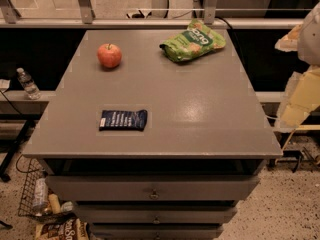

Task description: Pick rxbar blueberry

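The rxbar blueberry (123,119) is a flat dark navy-blue wrapped bar with faint white print. It lies flat on the grey cabinet top (200,109), front left, with its long side running left to right. My gripper (296,103) is at the right edge of the view, beyond the cabinet's right side and far from the bar. Nothing is held in it that I can see.
A red apple (109,55) stands at the back left of the top. A green crinkly snack bag (193,42) lies at the back right. Drawers (152,189) sit below the front edge. A water bottle (28,84) stands on a ledge to the left, and a wire basket (37,196) is on the floor.
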Controlling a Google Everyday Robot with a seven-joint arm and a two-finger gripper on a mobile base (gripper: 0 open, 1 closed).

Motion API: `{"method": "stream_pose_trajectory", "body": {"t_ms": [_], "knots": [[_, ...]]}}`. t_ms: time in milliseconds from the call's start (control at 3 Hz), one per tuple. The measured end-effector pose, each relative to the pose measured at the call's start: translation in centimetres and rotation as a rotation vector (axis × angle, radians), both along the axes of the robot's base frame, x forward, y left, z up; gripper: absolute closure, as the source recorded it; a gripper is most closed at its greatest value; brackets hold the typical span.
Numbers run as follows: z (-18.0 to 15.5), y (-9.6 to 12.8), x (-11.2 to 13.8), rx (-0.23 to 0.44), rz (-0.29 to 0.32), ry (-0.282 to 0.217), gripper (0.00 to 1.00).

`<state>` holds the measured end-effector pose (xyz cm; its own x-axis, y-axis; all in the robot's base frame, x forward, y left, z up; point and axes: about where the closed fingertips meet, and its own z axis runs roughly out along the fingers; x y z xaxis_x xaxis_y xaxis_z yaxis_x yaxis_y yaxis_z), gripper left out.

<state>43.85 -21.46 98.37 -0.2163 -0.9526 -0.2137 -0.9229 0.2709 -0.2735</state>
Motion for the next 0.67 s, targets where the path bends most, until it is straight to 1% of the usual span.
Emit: {"method": "stream_pose_trajectory", "body": {"t_ms": [333, 667], "knots": [[0.0, 0.0, 0.0, 0.0, 0.0, 0.0, 0.0], [-0.8, 2.7, 1.4, 0.071, 0.054, -0.002, 0.0]]}}
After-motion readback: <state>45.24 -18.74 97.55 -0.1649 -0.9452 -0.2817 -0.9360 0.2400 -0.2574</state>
